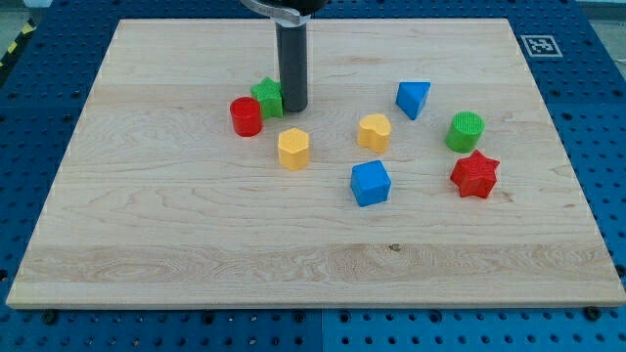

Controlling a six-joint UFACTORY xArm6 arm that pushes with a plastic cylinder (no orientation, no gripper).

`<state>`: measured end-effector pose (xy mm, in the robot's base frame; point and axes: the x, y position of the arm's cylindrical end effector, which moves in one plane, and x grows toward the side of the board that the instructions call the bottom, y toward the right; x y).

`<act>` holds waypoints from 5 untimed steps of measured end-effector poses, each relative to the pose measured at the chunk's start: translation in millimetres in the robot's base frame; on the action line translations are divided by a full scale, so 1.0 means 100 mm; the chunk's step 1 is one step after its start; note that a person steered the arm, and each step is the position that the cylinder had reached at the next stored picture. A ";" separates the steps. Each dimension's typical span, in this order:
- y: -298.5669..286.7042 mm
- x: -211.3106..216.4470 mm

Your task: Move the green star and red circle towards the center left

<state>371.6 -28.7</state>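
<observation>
The green star (266, 97) lies on the wooden board (176, 225), left of centre towards the view's top. The red circle (245, 116) touches it at its lower left. My tip (293, 107) stands right against the green star's right side, above the yellow hexagon (293, 149). The rod rises straight up out of the view's top.
A yellow heart (375, 131), a blue cube (371, 183) and a blue triangle (412, 99) lie around the centre. A green circle (466, 131) and a red star (475, 175) lie at the view's right. A marker tag (538, 45) is at the top right corner.
</observation>
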 end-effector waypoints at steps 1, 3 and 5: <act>-0.13 -0.03; -0.42 -0.06; -0.38 -0.13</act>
